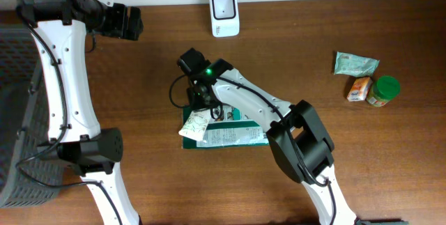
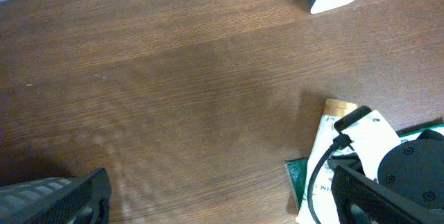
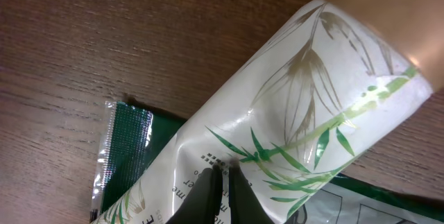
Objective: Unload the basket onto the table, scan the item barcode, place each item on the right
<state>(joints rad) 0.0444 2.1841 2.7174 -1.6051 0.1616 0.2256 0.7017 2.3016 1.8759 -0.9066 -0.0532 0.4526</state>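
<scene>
- firstly, overhead: the right gripper (image 1: 200, 105) sits low over the tube (image 1: 197, 124), mid-table, on top of a green packet (image 1: 237, 136). the scanner (image 1: 224, 13) stands well apart at the far edge, so the barcode has to be carried there; the bare wood between gives room.
- the left gripper (image 1: 130, 21) hangs far left near the back edge, out of that path.
- left wrist: its jaws stand wide apart and hold nothing, with bare table below.
- right wrist: the 2 fingertips (image 3: 211, 191) are shut on nothing, just over the tube. no barcode shows on this face.
</scene>
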